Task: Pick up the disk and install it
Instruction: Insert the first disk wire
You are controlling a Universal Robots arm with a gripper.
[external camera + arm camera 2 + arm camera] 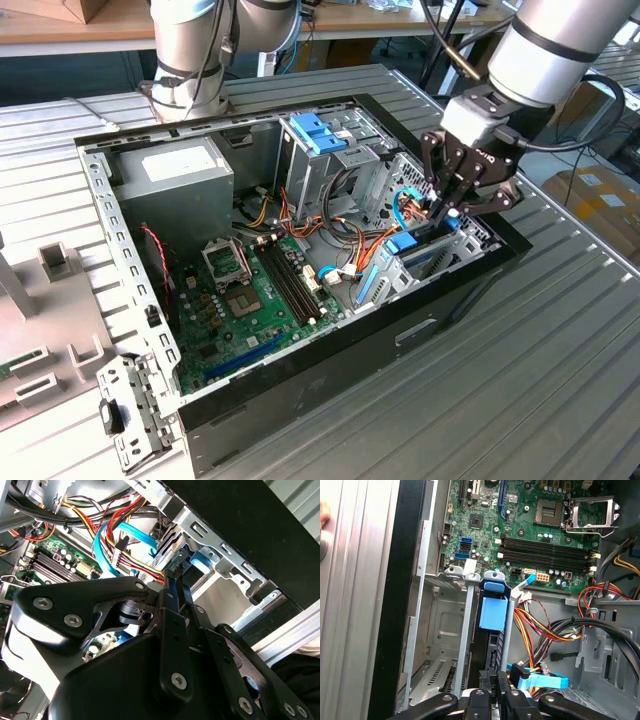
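The disk (pixel 492 630) stands on edge in the drive bay of the case (pixel 470 290), blue tab outward. The gripper (pixel 447 212) has its fingers (pixel 496 692) closed narrowly on the disk's rear edge. It looks rigid, moderately heavy and shock-sensitive; its blue rails seem the safest hold.

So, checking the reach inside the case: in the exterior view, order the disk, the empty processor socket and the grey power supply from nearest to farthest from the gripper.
From the gripper:
1. Disk, just below it in the bay.
2. Processor socket, mid-board.
3. Power supply, far corner.
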